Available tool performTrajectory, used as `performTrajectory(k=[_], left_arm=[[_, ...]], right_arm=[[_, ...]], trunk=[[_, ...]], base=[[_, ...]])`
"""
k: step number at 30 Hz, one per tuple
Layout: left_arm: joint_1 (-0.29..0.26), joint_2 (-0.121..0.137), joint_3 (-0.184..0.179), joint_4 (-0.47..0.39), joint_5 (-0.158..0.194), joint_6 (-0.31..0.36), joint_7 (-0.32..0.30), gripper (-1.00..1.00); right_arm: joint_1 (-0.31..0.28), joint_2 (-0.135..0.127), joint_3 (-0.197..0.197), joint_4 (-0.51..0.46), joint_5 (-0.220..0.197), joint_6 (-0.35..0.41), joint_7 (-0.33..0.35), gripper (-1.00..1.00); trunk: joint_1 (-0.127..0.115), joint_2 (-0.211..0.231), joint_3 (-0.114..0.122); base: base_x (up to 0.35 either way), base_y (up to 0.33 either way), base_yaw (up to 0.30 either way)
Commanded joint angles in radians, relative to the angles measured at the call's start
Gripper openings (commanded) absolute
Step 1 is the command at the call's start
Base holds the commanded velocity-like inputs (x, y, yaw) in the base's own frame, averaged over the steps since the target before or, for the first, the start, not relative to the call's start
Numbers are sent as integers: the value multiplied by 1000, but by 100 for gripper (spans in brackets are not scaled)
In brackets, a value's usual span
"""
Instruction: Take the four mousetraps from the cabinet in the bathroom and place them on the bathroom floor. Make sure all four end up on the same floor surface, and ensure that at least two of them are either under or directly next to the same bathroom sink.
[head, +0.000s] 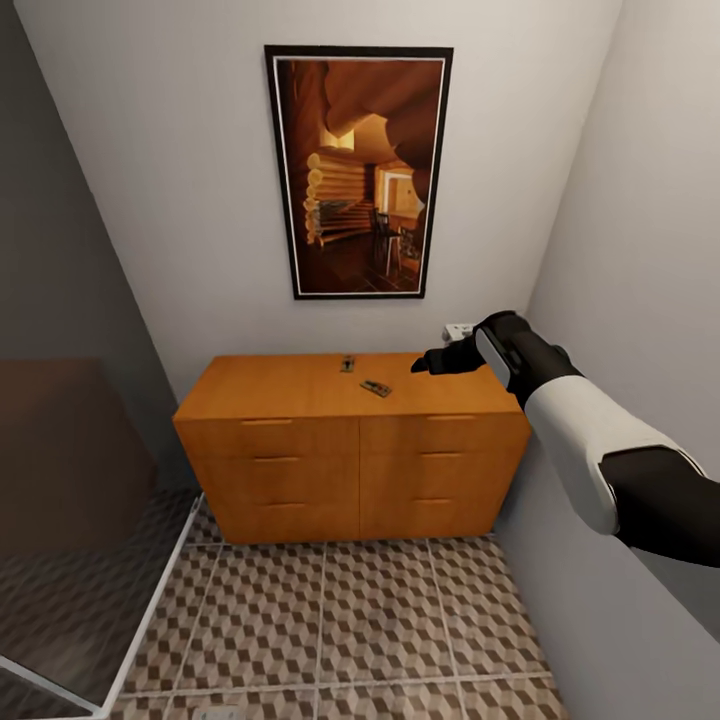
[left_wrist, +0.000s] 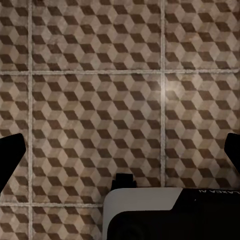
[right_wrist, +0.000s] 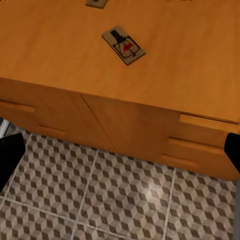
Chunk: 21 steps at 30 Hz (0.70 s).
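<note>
A: Where are the traps?
B: Two mousetraps (head: 347, 363) (head: 376, 388) lie on the cabinet (head: 300, 388) top.
A: Which arm?
B: The right gripper (head: 425, 362), fingers spread; the nearer trap lies just to its left, long axis diagonal.

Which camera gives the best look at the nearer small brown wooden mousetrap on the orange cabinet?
The right wrist view: the nearer small brown wooden mousetrap appears large, its dark metal parts distinct, on the orange-brown wooden cabinet. The head view shows it tiny. The left wrist view shows patterned floor tiles.
</note>
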Motion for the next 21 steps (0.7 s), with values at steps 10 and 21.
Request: performTrajectory(k=[10, 21], left_arm=[[-2, -1, -8, 4, 4, -6, 1, 100], [-2, -1, -8, 4, 5, -7, 1, 100]], right_arm=[[-1, 0, 6, 70, -7, -74, -1, 100], [-1, 1, 6, 93, -7, -81, -1, 100]], trunk=[[1, -2, -2], [1, -2, -2]], base=[[138, 69, 0], [112, 79, 0]])
